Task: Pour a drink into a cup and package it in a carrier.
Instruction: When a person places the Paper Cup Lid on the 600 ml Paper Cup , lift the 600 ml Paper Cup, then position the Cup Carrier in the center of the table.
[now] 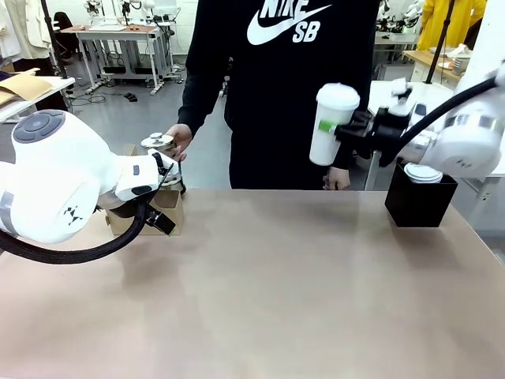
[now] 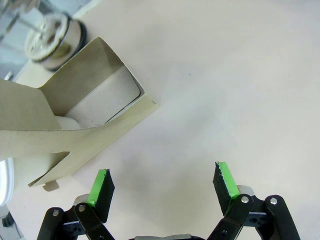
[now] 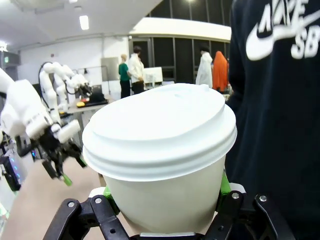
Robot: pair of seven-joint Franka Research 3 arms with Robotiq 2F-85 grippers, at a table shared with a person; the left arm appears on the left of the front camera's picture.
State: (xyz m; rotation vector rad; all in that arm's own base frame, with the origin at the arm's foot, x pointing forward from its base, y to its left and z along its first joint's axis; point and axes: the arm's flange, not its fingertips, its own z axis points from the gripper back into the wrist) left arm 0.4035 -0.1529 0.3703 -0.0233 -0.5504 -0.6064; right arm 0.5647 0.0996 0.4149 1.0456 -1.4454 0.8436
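My right gripper (image 1: 330,126) is shut on the white paper cup (image 1: 334,110) with its plastic lid, holding it upright in the air over the table's far right. Up close, the cup (image 3: 160,130) sits between the green pads of that gripper (image 3: 162,192). The brown cardboard carrier (image 1: 167,207) stands at the table's far left, with my open left gripper (image 1: 160,219) beside it. In the left wrist view the carrier (image 2: 75,130) lies just left of the empty left gripper (image 2: 162,182), and a pale round thing sits in its slot. The drink is hidden. A person's hand (image 1: 181,138) rests on a metal-topped jar (image 1: 158,144).
A black square box (image 1: 418,201) with white lids (image 1: 423,172) on top stands at the far right. The person stands at the far edge, behind the middle. Bare tabletop (image 1: 276,284) spreads across the middle and front.
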